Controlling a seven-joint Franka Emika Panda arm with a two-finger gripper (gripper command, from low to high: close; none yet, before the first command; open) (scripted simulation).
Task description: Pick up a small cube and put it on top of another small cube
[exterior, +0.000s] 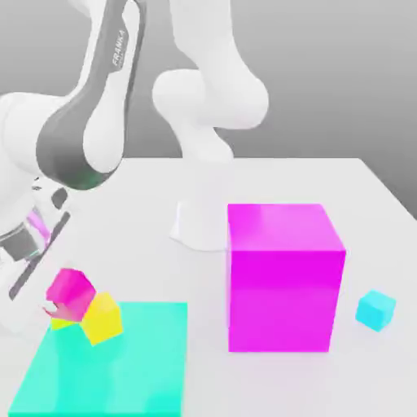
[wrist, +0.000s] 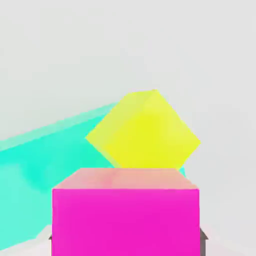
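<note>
Hand [exterior: 59, 312] clenched on small magenta cube [exterior: 70, 287], low over teal mat [exterior: 122, 366] | yellow cube [exterior: 102, 318] just beside, tilted | Advice: raise, centre above yellow cube; square the faces; descend slowly before release

Word "FRANKA" in white, running along a grey part of the robot arm [exterior: 106, 73]
</note>
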